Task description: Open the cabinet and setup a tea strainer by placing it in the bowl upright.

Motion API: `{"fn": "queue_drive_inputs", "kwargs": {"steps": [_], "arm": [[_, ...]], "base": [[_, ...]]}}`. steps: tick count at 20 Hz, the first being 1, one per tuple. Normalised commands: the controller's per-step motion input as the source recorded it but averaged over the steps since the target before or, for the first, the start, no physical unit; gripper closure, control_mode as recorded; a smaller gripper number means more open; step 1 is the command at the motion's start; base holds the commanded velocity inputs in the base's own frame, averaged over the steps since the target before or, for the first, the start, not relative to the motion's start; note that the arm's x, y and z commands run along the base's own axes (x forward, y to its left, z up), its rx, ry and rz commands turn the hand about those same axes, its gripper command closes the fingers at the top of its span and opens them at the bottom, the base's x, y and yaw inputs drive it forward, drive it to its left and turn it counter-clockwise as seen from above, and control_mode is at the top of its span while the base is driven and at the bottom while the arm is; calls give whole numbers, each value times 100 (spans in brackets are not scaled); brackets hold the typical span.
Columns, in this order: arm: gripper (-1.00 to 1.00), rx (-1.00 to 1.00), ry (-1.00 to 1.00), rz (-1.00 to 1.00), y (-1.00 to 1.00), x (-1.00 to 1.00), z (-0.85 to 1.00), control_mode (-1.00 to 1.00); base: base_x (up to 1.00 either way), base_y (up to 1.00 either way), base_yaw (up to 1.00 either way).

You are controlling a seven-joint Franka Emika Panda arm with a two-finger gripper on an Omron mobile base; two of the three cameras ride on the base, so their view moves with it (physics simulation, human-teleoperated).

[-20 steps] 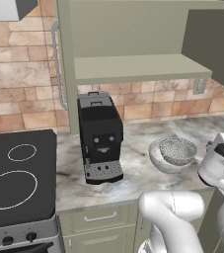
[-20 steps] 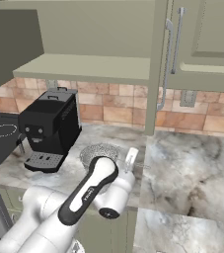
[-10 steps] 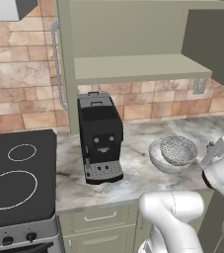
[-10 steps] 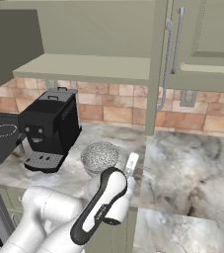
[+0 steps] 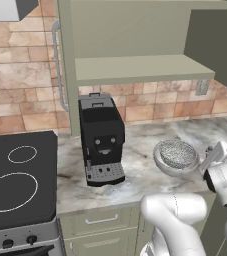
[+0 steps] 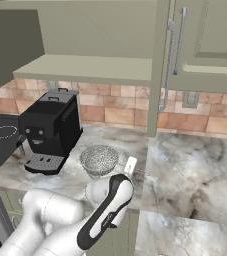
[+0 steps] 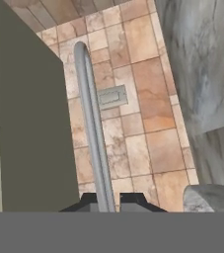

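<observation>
Arm swung lower, tea strainer (image 5: pixel 176 152) in bowl (image 5: pixel 160 161), coffee machine (image 5: pixel 101 138) beside

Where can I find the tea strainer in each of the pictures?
Left base view: strainer right of centre, sitting in the bowl on the counter, right of the coffee machine.
Right base view: strainer left of centre, in the bowl, right of the coffee machine.
Hand view: I cannot pick it out there.
Shared landmark: the black coffee machine.

Sitting mid-frame in the bowl (image 6: pixel 96 169): the tea strainer (image 6: pixel 99 156), beside the coffee machine (image 6: pixel 49 131), under the open cabinet (image 6: pixel 92 67).
</observation>
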Motion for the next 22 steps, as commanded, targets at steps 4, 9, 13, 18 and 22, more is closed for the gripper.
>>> {"fn": "queue_drive_inputs", "kwargs": {"steps": [4,9,13,18,22], "arm": [[100,0,0,0,0,0,-1,-100],[100,0,0,0,0,3,-4,-100],[100,0,0,0,-1,0,0,-100],[100,0,1,0,-22,0,4,-100],[100,0,0,0,-26,0,6,-100]], "base": [[0,0,0],[0,0,0],[0,0,0],[0,0,0],[0,0,0]]}}
